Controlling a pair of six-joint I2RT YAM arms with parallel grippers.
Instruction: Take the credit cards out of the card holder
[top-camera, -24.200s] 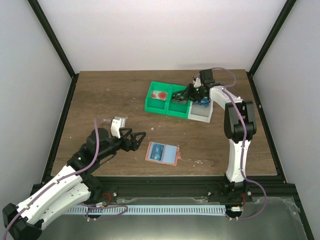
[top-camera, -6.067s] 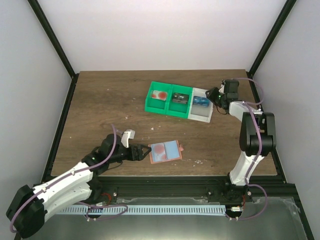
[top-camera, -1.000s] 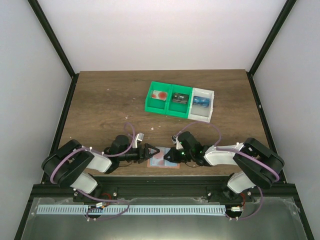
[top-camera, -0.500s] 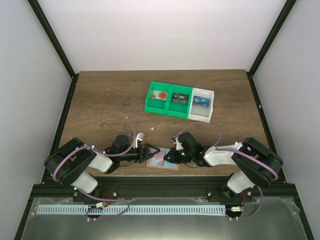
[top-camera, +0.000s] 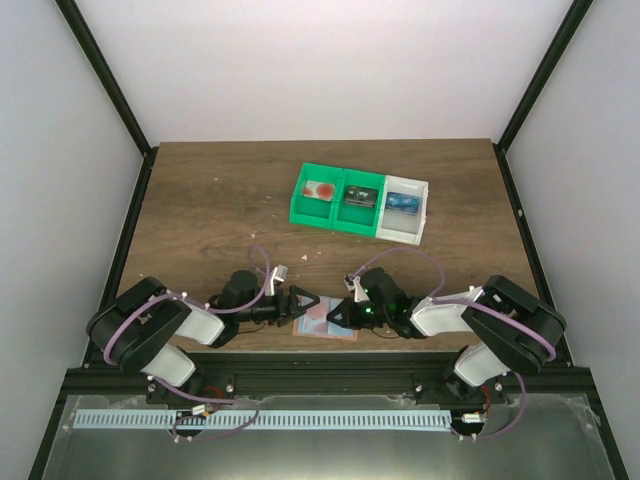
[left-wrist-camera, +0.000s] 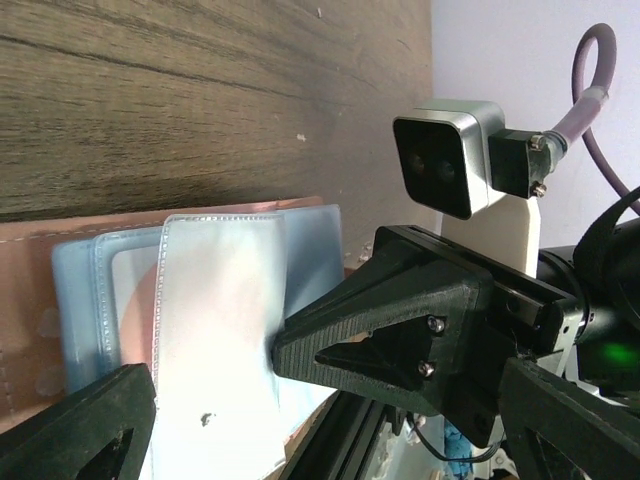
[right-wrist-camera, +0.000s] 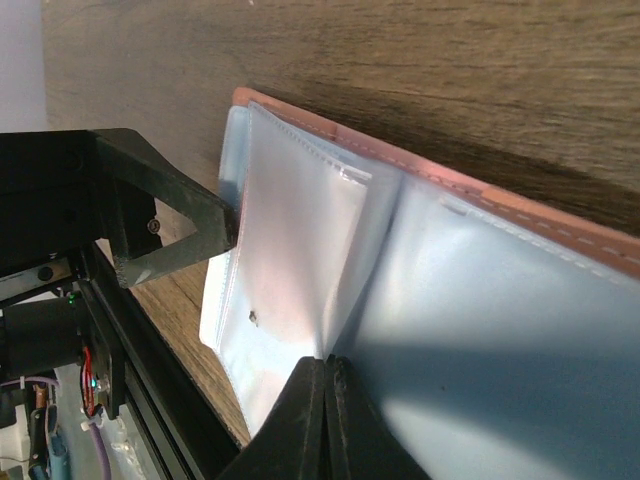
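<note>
The salmon-pink card holder lies open near the table's front edge, its clear light-blue sleeves facing up. Light-blue faces show through the sleeves; I cannot tell the credit cards apart from the plastic. My right gripper is shut, its tip pressed into the fold between two sleeves. My left gripper is open wide at the holder's left end, its fingers straddling the sleeve and the right gripper's tip. From above the two grippers meet over the holder.
Two green bins and a white bin with small items stand at the back of the wooden table. The black front rail runs just below the holder. Both arms lie low along the front edge.
My left gripper has edged slightly right, over the holder's left end, still open. The right gripper has moved from the bins to the holder and shut on the sleeves.
</note>
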